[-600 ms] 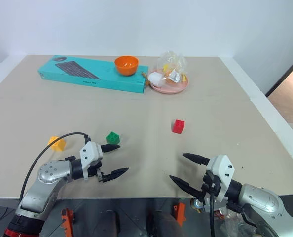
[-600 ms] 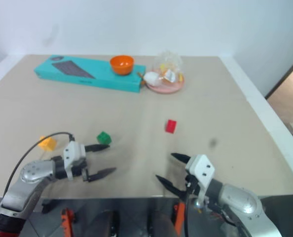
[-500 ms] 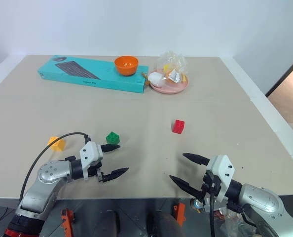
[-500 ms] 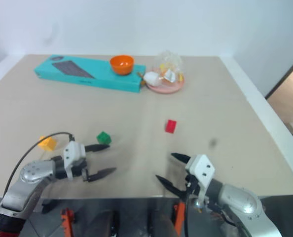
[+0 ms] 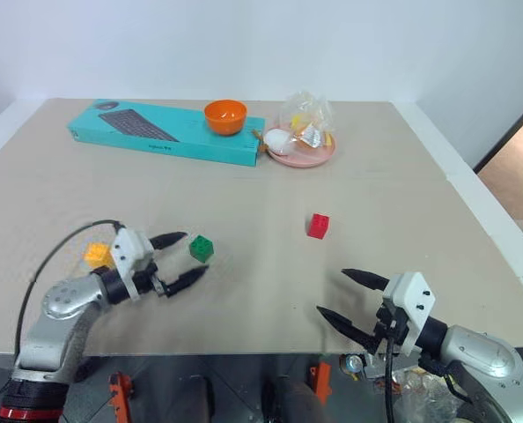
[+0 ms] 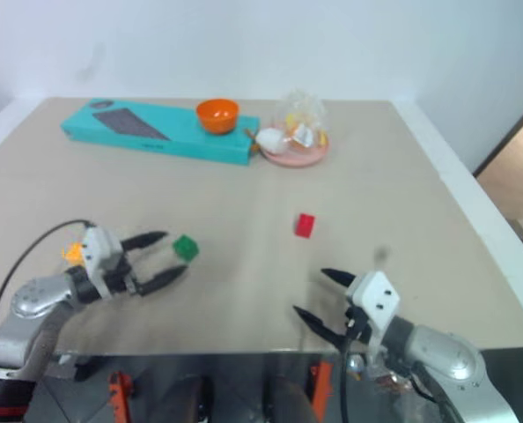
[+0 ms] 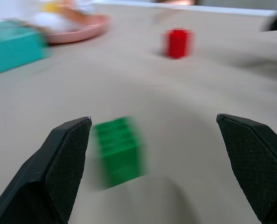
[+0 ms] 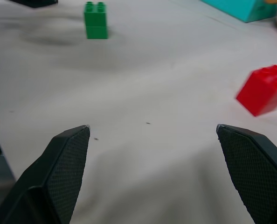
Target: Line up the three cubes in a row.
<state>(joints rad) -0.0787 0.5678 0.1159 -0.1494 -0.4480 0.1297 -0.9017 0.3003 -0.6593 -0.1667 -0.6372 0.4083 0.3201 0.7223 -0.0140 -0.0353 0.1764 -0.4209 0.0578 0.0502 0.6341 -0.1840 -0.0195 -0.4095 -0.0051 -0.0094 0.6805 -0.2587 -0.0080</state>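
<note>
Swung leftward since the earlier frame, the left gripper (image 5: 178,259) spreads its fingers, empty, just left of the small green studded plastic block (image 5: 201,248).

Bare table (image 5: 244,291) lies between the green cube (image 5: 201,248) and red cube (image 5: 318,226).

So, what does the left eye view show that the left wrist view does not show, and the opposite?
Left eye view alone: the yellow-orange cube, the orange bowl and most of the open right gripper.
Left wrist view alone: the checkered inner faces of the left gripper's pads.
Both: the green cube, the red cube, the pink plate, the teal box, the open left gripper.
</note>
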